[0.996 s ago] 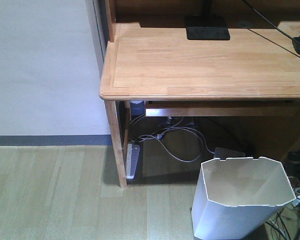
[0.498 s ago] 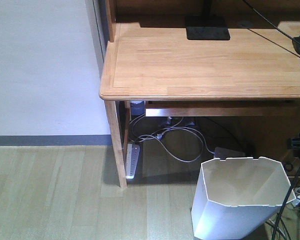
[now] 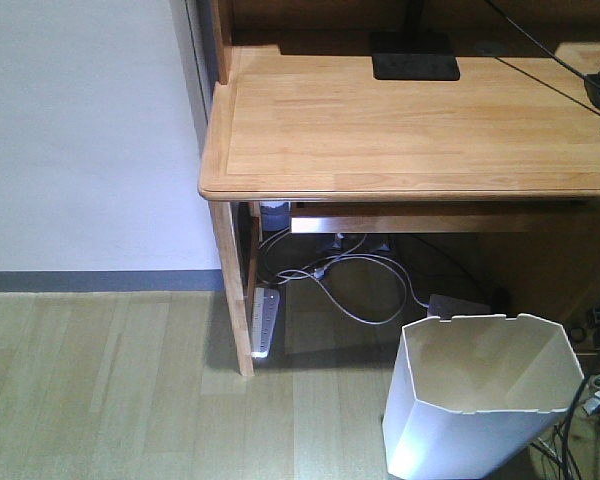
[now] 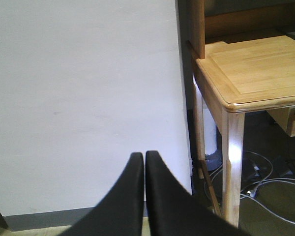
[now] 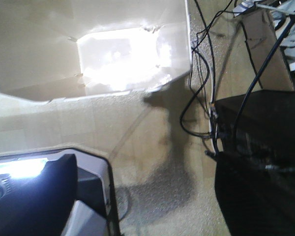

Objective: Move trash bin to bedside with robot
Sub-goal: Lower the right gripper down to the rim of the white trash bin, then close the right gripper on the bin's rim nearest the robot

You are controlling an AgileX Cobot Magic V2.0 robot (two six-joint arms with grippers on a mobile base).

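Observation:
The white trash bin stands on the wood floor at the lower right, in front of the desk, with its angular rim open upward. The right wrist view looks down into its cream inside at the top left. My right gripper is open over bare floor, apart from the bin, with its fingers at the lower corners. My left gripper is shut and empty, facing a white wall. The bed is out of view.
A light wooden desk fills the upper right; its corner leg shows in the left wrist view. A power strip and loose cables lie under it. A black box with cables stands right of the bin.
The black arm part seen at the right edge beside the bin half a second ago has mostly left the front view. The bin's rim has not shifted.

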